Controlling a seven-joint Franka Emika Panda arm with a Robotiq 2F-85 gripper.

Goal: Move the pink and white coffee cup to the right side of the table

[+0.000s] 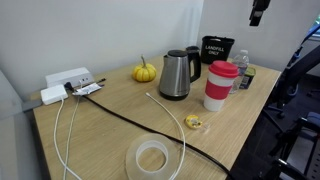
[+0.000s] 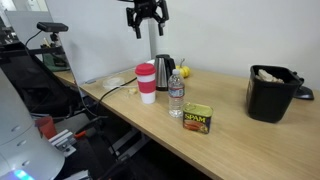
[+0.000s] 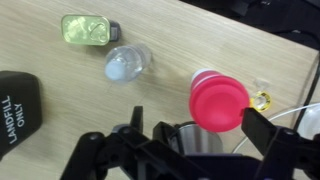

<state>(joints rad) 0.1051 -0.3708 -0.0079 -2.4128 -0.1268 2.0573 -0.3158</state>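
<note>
Light wood worktop (image 1: 110, 130) with round corners, close to a plain white wall. Dark chairs and gear crowded round its edges in both exterior views.

Tall pink and white coffee cup (image 1: 221, 85) with a pink lid, standing up straight on the worktop, just beside a shiny silver kettle (image 1: 176, 75) with a black handle. Clear plastic water bottle (image 2: 176, 97) near the cup on its other side. Black fingers (image 2: 138, 22) high in the air over the cup and kettle, spread wide, holding nothing, touching nothing.

Seen best in an exterior view: small yellow pumpkin (image 1: 145, 72), white power box (image 1: 68, 80) with plugs in it, long black cord (image 1: 135, 120) across the wood, see-through roll of tape (image 1: 153, 158) near the front edge. Also a tiny yellow thing (image 1: 194, 122), too small to name. Seen more clearly in an exterior view: yellow and blue tin (image 2: 197, 119) by the worktop edge, and a black tub (image 2: 272, 92) well apart from the cup.

Looking down in the wrist view: round pink lid of the cup (image 3: 220, 103), top of the bottle (image 3: 128, 64), the tin (image 3: 85, 30), and the black tub (image 3: 18, 110) with white letters "LANDFILL ONLY", cut off at the side. Kettle (image 3: 190, 140) mostly hidden behind the fingers (image 3: 262, 130). Bottle half hidden behind the cup in an exterior view, with the fingers (image 1: 259, 12) cut off there by the top edge.
</note>
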